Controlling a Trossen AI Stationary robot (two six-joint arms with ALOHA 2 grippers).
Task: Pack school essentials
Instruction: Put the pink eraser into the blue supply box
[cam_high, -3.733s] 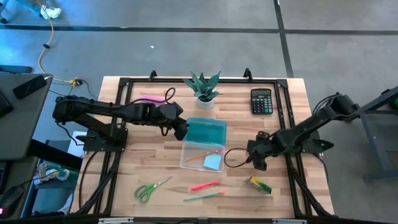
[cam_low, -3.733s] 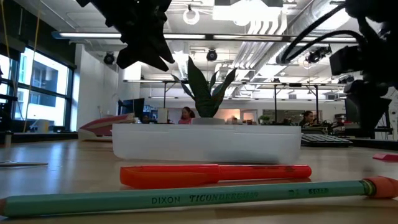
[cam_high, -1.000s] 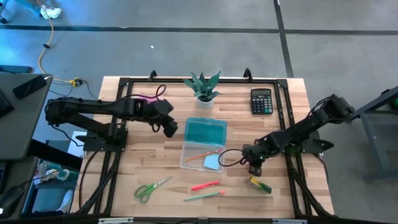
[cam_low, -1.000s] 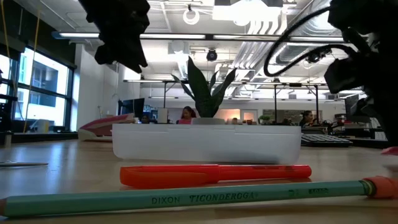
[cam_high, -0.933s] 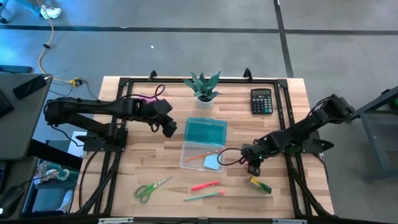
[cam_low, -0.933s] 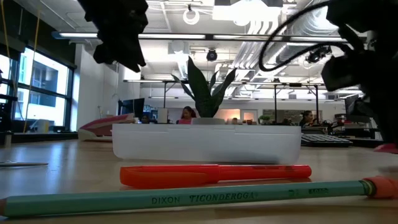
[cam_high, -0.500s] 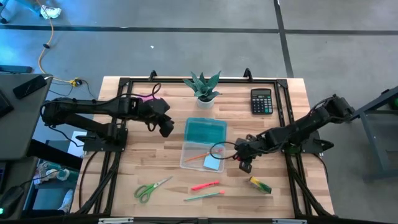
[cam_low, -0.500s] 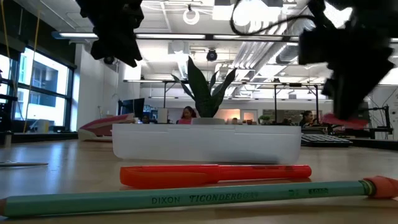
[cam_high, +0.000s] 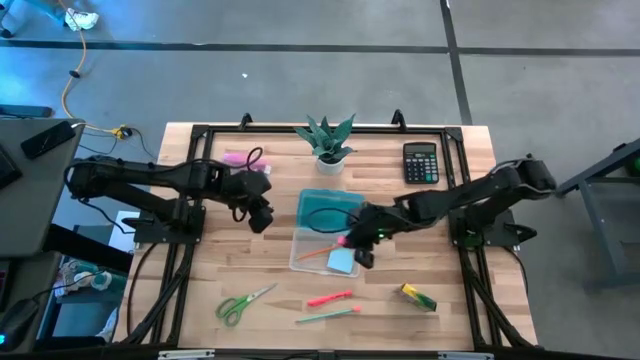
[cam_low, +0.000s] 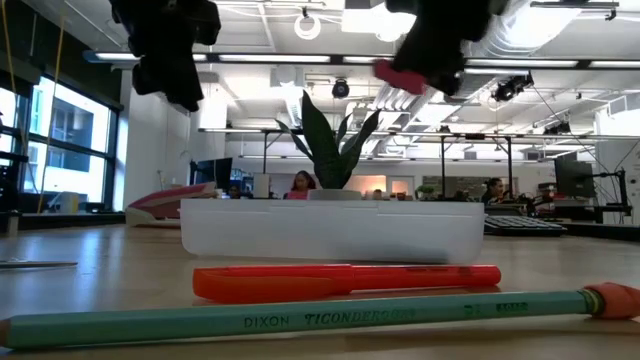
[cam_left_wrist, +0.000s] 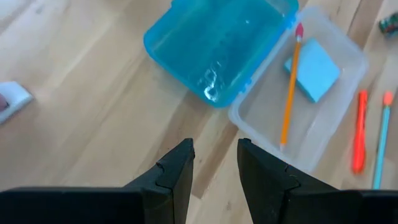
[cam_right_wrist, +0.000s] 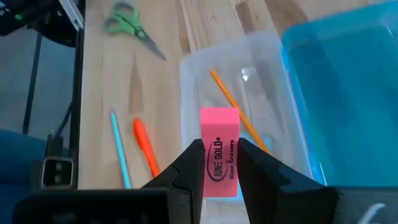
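Right gripper (cam_right_wrist: 214, 163) above clear box (cam_right_wrist: 231, 74), fingers clamped on pink eraser (cam_right_wrist: 219, 150). Left gripper (cam_left_wrist: 214, 158) beside teal lid (cam_left_wrist: 217, 46), fingers slightly parted, holding nothing.

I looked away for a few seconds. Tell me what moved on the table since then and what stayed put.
The right gripper went down beside the yellow-green block, took hold of the pink eraser, and swung left to hang over the clear case. The left gripper, empty, drew back from the case. The scissors, both pens, the orange pencil and note pad stayed.
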